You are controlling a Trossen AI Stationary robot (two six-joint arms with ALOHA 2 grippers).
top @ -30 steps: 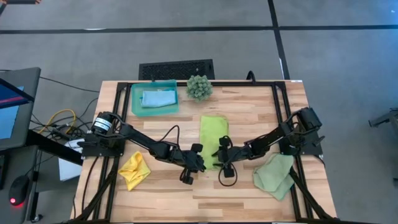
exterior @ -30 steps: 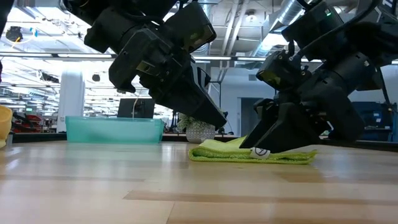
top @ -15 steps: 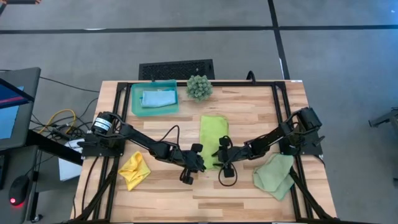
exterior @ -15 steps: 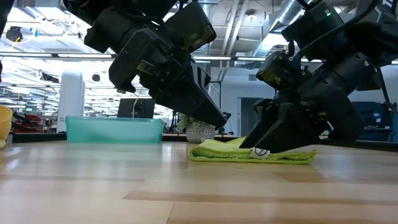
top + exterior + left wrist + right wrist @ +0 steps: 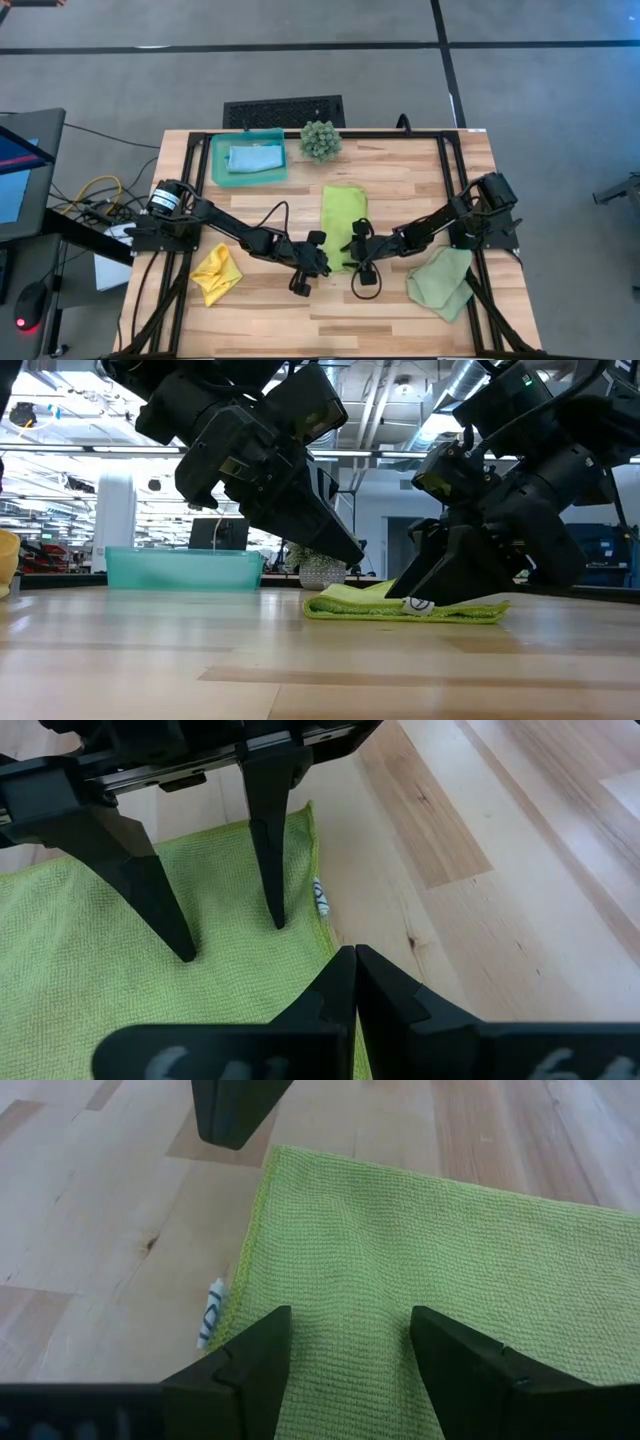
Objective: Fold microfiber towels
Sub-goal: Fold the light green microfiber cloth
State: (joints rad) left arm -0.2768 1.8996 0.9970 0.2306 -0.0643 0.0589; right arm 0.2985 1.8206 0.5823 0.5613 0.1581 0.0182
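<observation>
Two end effectors over the lime green towel (image 5: 343, 214) on the wooden table (image 5: 400, 180): left (image 5: 355, 982) together, right (image 5: 348, 1342) apart.

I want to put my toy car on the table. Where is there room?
Bare wood lies along the near edge of the table, between the yellow towel and the sage towel, and right of the lime towel. The middle is crowded: the left gripper and right gripper meet there. The far left holds the teal tray.

Beside the spiky green ball plant (image 5: 320, 140), a teal translucent plastic tray (image 5: 222, 174) holds a light blue cloth (image 5: 254, 158); lime green (image 5: 343, 214), yellow (image 5: 216, 274) and pale sage (image 5: 442, 281) cloths lie nearer.
</observation>
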